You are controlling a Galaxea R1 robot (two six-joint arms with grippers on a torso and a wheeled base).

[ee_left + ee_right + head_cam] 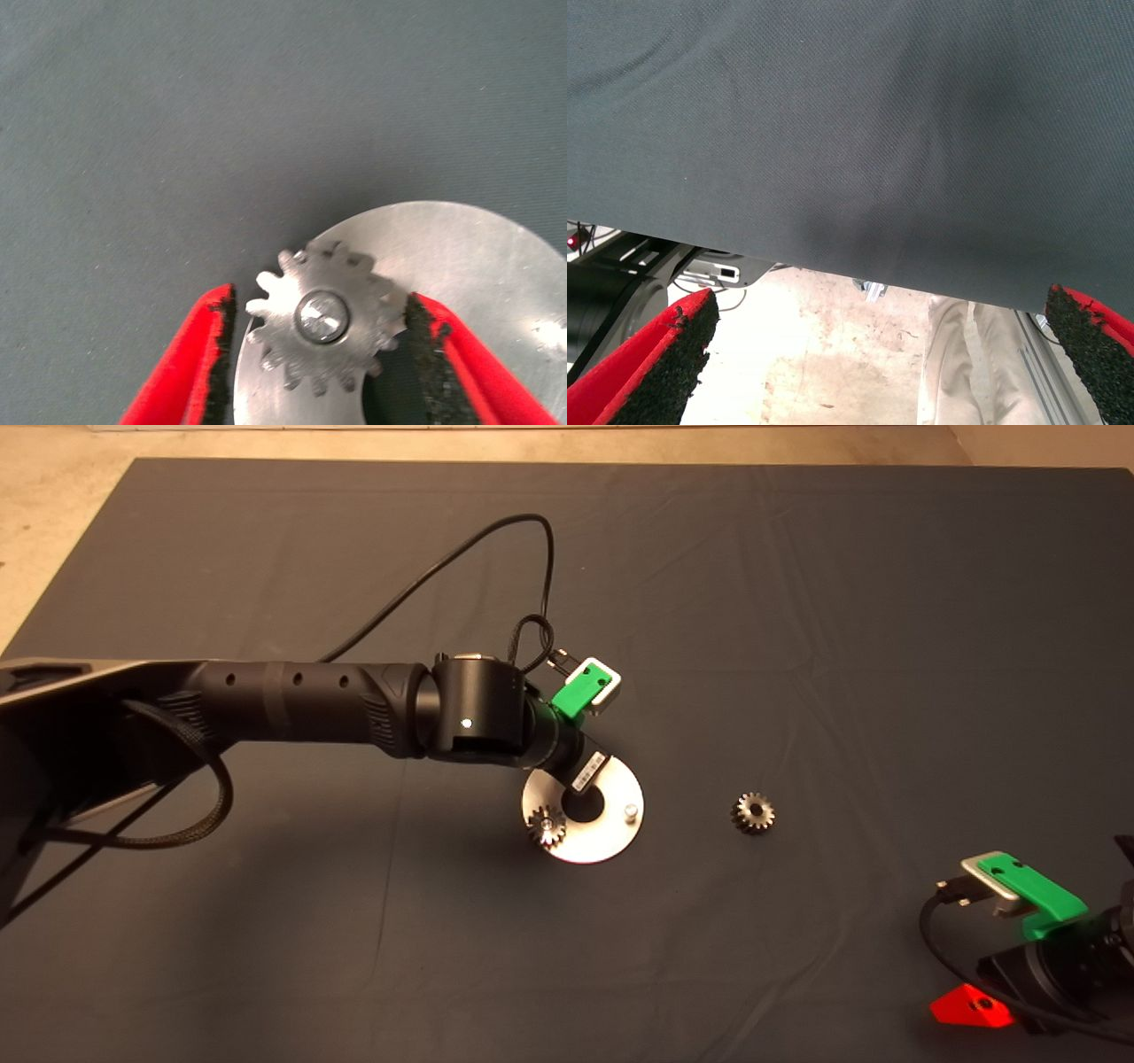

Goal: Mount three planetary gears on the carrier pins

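The round silver plate lies mid-mat, and one of its carrier pins stands bare. One planetary gear sits on the plate's near-left pin. Another gear lies loose on the mat to the plate's right. My left gripper hangs over the gear on the plate's near-left pin, its fingers hidden under the wrist in the head view. In the left wrist view it is open around a gear seated on a pin, the pads just clear of the teeth. My right gripper waits open at the mat's near right corner.
The left arm's black cable loops over the mat behind the plate. The dark mat stretches wide on all sides. Past its edge, the right wrist view shows pale floor and a person's leg.
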